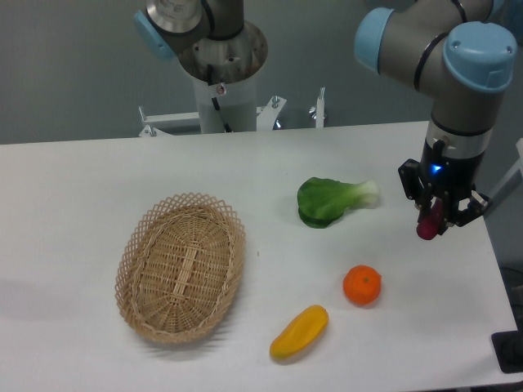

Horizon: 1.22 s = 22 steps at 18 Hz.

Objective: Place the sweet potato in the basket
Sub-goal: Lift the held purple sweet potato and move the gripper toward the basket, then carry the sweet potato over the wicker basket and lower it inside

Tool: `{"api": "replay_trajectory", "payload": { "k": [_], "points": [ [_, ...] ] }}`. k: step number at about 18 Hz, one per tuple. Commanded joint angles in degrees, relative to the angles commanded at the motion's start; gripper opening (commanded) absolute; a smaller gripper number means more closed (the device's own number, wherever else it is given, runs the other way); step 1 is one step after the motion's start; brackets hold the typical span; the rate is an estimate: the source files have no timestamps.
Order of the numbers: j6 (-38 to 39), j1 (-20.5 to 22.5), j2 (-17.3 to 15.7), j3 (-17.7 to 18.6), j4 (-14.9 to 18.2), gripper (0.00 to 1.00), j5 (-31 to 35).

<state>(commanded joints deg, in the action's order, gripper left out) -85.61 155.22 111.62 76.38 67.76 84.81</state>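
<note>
The gripper (431, 222) hangs above the right side of the table, shut on the magenta-purple sweet potato (428, 221), which is held clear of the tabletop; only its lower part shows between the fingers. The oval tan wicker basket (181, 265) lies on the left half of the table, empty, far left of the gripper.
A green bok choy (331, 200) lies left of the gripper. A round orange fruit (362, 285) and a curved yellow vegetable (299, 332) lie at front centre-right. The arm's base (222, 73) stands behind the table. The table's right edge (500, 278) is close to the gripper.
</note>
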Motion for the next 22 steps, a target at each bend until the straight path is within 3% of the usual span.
{"api": "replay_trajectory", "payload": {
  "k": [9, 18, 22],
  "points": [
    [4.1, -3.2, -3.9, 4.8, 0.0, 0.24, 0.0],
    [26.5, -13.7, -4.0, 11.4, -3.6, 0.23, 0.5],
    [35.7, -18.8, -3.8, 14.1, -8.2, 0.24, 0.5]
  ]
}}
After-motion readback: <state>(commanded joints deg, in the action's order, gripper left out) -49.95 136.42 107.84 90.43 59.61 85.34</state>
